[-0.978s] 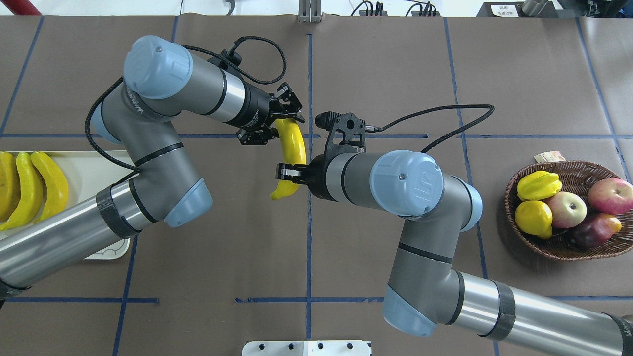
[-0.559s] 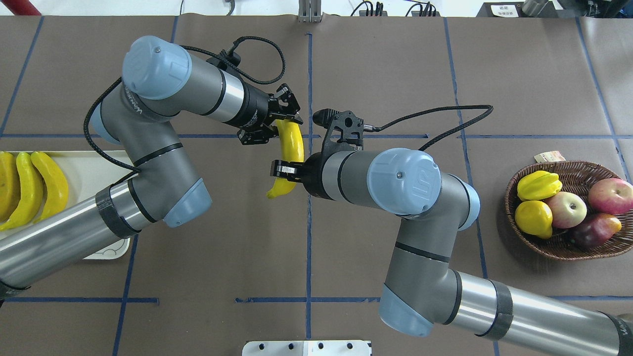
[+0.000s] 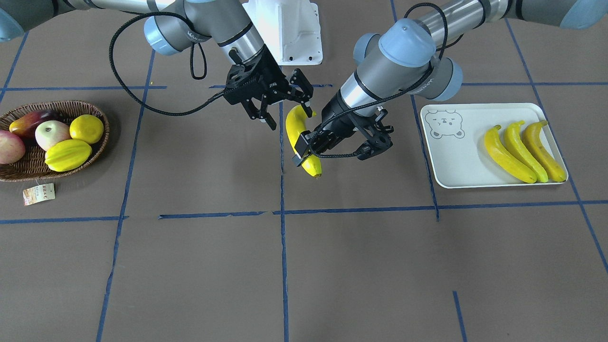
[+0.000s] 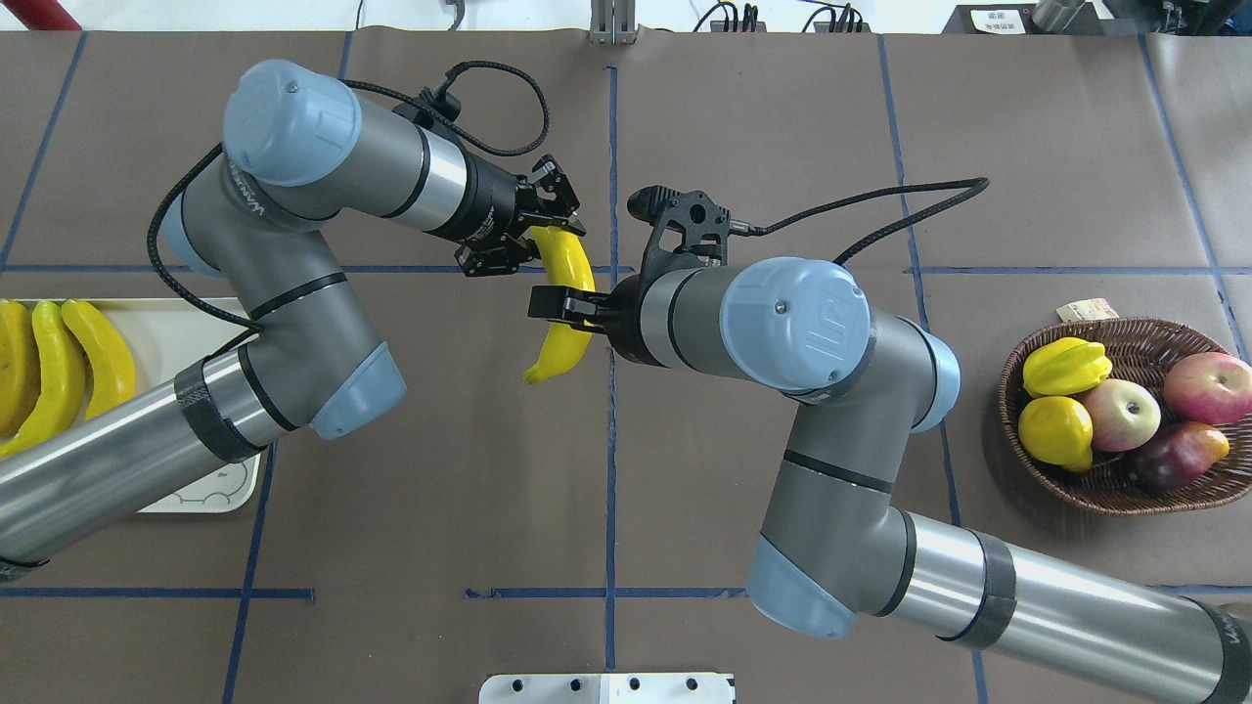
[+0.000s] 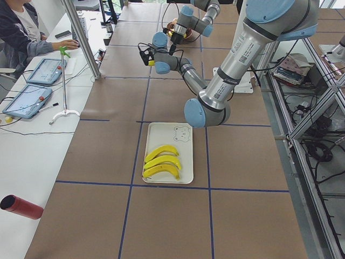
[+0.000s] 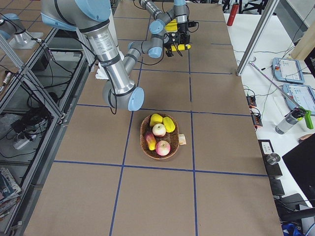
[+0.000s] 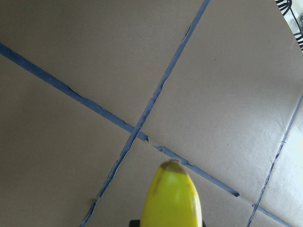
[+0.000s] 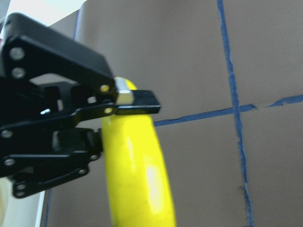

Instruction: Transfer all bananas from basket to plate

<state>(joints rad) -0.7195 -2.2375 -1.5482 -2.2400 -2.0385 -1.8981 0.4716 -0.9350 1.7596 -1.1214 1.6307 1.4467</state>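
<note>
Mid-frame, my left pincer (image 3: pixel 308 151) clenches the banana (image 3: pixel 295 126); right pincer (image 3: pixel 289 113) straddles it, released, apparently a handover toward the plate (image 3: pixel 456 164).

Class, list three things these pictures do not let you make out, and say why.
Overhead: the plate is partly under the left arm and cut by the left edge.
Front-facing: the tag by the basket has print too small to read.
Left wrist: only the tip of the held banana shows; the left gripper is almost wholly out of frame.
</note>
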